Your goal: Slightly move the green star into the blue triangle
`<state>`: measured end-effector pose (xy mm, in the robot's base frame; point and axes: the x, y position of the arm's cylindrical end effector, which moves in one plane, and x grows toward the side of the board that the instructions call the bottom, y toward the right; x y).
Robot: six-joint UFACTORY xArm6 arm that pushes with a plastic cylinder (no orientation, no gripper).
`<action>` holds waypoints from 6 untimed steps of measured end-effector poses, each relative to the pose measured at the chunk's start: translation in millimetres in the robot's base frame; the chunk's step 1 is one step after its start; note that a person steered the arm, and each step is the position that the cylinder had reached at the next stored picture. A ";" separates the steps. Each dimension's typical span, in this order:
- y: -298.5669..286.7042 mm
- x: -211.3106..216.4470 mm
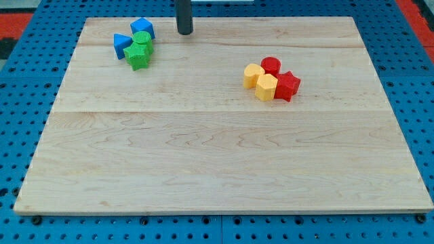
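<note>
A pale wooden board (224,156) lies on a blue pegboard surface (27,81) and fills most of the view. A straight dark rod comes down from the view's top, and my tip (184,32) rests near the board's top edge, left of centre; the arm carries no pincer, so there are no jaws to be apart or together. Four blocks cluster at the board's top left. The green star (137,58) sits at the cluster's lower edge, touching the blue triangle (122,45), which lies just to its upper left. A green cylinder (142,41) sits just above the star, and a blue cube (142,28) just above that. My tip stands to the right of this cluster, apart from every block, nearest the blue cube. Well apart, right of centre, a second cluster holds a yellow heart-like block (253,74), a yellow hexagon (266,87), a red cylinder (270,66) and a red star (287,85), all pressed together.
</note>
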<state>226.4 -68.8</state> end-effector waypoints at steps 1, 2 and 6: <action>5.1 -2.3; 9.1 -2.3; -65.6 115.4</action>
